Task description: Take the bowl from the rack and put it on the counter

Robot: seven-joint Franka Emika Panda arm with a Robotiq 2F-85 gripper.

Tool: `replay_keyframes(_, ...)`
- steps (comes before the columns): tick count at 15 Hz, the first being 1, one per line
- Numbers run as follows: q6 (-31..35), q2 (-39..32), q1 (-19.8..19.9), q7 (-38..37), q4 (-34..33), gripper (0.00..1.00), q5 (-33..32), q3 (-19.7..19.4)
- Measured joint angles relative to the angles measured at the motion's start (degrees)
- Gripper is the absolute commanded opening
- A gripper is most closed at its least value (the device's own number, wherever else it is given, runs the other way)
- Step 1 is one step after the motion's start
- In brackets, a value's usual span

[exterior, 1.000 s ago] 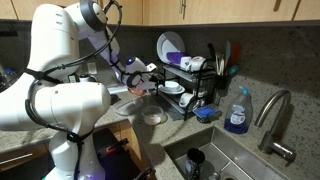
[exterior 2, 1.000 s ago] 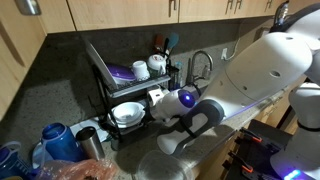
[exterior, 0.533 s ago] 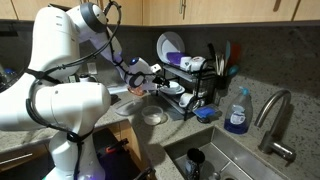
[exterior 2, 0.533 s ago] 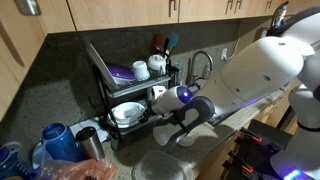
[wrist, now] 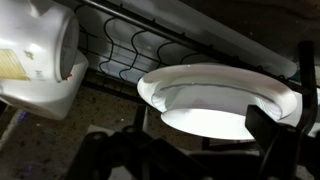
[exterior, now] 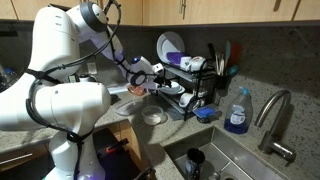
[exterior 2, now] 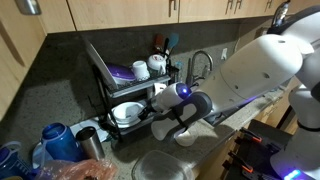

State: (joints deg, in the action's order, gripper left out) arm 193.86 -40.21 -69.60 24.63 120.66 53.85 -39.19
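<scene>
Speckled counter (exterior: 20, 155) bears the rack (exterior: 195, 85), gripper (exterior: 157, 88) at its lower tier.

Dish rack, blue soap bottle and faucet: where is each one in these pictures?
dish rack (exterior: 205, 92), in an exterior view, on its dark right-hand end.
blue soap bottle (exterior: 237, 115), in an exterior view, on its body.
faucet (exterior: 267, 106), in an exterior view, on its curved neck.

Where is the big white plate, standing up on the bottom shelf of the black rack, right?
Not quite. The big white plate does stand up in the black rack, but on the top shelf, not the bottom one. An exterior view shows this.
</scene>
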Motion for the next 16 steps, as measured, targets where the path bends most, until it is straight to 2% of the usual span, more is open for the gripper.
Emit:
replay_keyframes(14, -1.5, -0.5, -0.1, -0.4, -0.2, 1.00, 0.0, -0.1)
replay_keyframes(16, -1.9, -1.7, -1.2, -1.7, -0.7, 1.00, 1.1, -1.4)
